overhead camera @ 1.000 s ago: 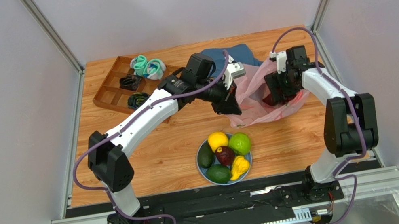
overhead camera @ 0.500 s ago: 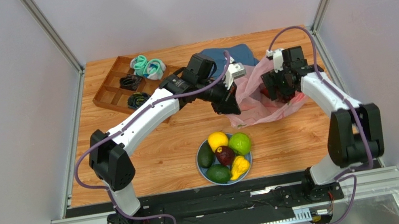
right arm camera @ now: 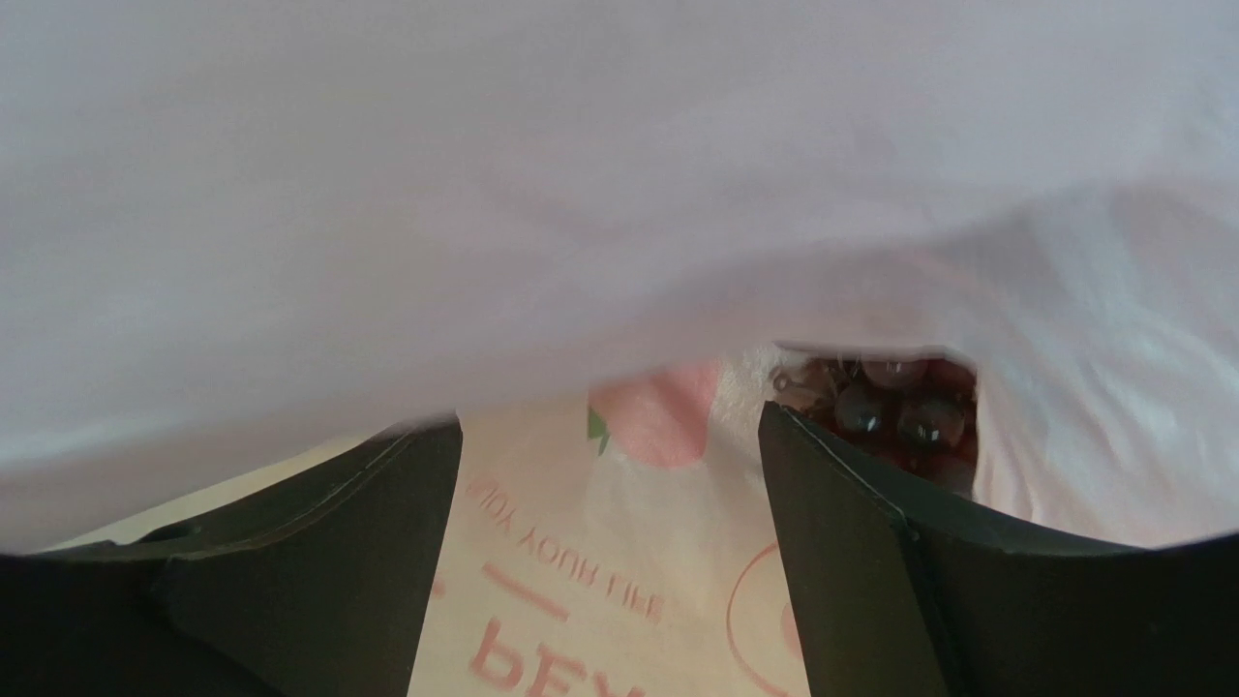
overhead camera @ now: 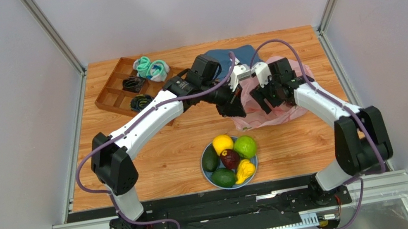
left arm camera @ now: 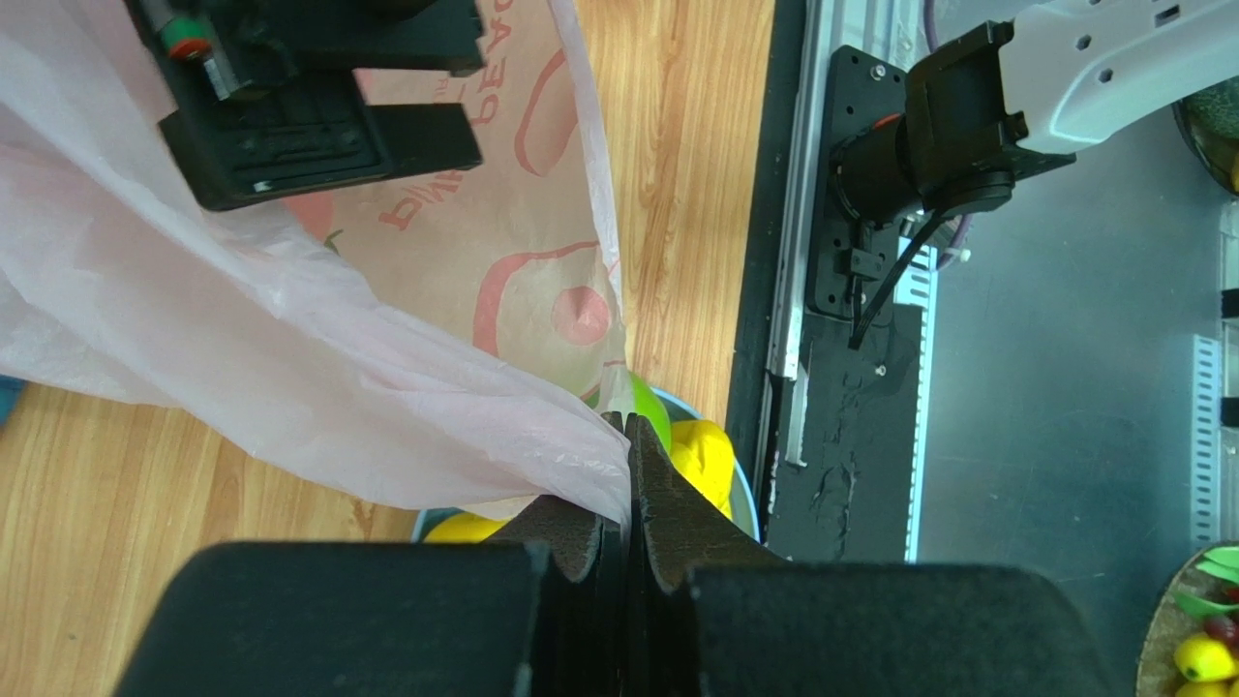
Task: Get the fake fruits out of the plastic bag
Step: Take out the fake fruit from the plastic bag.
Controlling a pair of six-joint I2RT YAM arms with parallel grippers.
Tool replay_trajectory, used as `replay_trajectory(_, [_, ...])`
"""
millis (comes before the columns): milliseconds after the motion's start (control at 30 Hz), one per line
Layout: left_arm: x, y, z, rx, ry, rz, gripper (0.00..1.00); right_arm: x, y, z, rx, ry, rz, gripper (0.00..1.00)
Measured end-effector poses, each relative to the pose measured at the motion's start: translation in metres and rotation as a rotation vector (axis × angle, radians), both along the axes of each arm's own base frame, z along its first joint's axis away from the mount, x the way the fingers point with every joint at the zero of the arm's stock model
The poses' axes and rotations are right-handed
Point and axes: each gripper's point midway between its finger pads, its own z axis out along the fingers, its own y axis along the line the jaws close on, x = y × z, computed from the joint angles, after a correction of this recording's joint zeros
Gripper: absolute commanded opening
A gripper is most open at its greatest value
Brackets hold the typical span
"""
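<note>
Tabletop under plastic bag (grey walls)

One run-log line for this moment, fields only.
left gripper: shut on plastic bag edge | right gripper: open, in bag mouth | grape bunch: in bag, ahead | plate: six fruits

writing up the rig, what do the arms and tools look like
The left arm and right arm have white shells and black joints, with a lilac cable looping along each. The left tool and right tool are matte black.
</note>
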Motion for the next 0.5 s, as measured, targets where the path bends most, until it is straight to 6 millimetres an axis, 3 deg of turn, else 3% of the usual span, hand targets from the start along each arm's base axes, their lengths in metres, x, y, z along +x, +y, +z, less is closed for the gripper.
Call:
replay_trajectory(100, [0.0, 0.0, 0.0, 0.002, -0.001, 0.002, 0.0, 0.017, -0.002, -0.014, -0.049, 0.032, 0.019, 0.86])
replay_trajectory(233, [0.002, 0.001, -0.001, 0.007, -0.005, 0.008, 0.0, 0.053, -0.007, -0.021, -0.131, 0.029, 0.02, 0.92])
replay_trajectory(333, [0.003, 0.001, -0.002, 0.014, -0.012, 0.015, 0.0, 0.07, -0.015, -0.029, -0.19, 0.032, 0.025, 0.88])
replay_trajectory(500, [0.007, 0.003, -0.004, 0.024, -0.03, 0.025, 0.0, 0.073, -0.036, -0.053, -0.269, 0.113, 0.047, 0.8])
